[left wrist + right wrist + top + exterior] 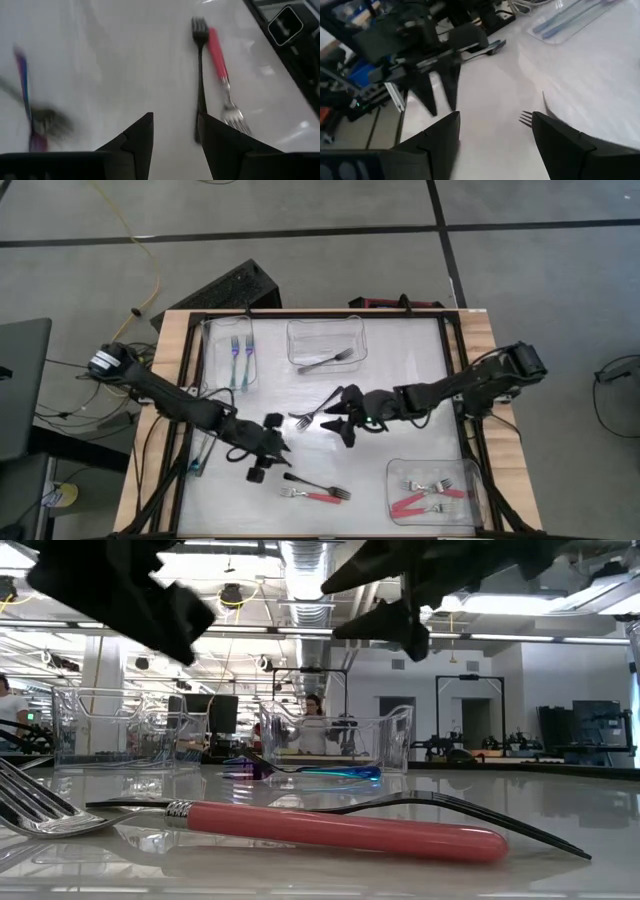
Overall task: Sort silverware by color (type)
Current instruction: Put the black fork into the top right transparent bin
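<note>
Two dark arms work over the tabletop (400,360), each ending in one claw: the left claw (268,448) and the right claw (337,416). Three clear tubs stand on it. The far-left tub (213,340) holds two blue-handled forks (241,360). The far middle tub (358,330) holds one black-handled fork (326,362). The near-right tub (474,480) holds red-handled forks (425,494), their exact number hard to tell. Loose on the tabletop lie one black fork (312,415), another black fork (307,482) and one red fork (312,495).
</note>
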